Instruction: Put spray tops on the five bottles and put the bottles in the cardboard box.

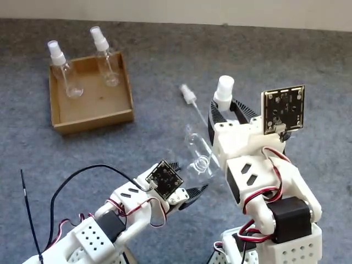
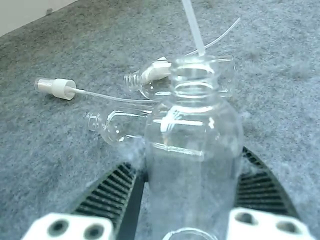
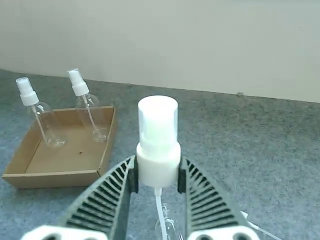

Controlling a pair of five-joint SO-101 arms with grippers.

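Observation:
My left gripper [image 1: 190, 179] [image 2: 187, 185] is shut on a clear bottle [image 1: 199, 157] [image 2: 192, 145] that has an open neck and no top. My right gripper [image 1: 225, 104] [image 3: 158, 172] is shut on a white spray top [image 1: 224, 88] [image 3: 158, 132] above that bottle. The top's thin tube [image 2: 192, 25] hangs down to the bottle's mouth. Two more open bottles [image 2: 150, 82] [image 2: 107, 125] lie on the carpet just beyond the held one. A loose spray top [image 1: 188, 94] [image 2: 56, 87] lies beside them. The cardboard box [image 1: 93, 118] [image 3: 55, 177] sits at the far left.
Two bottles with spray tops on them [image 1: 66, 74] [image 1: 107, 60] stand inside the box, toward its far side. Grey carpet covers the table, with open room to the right of the arms and between the box and the loose bottles.

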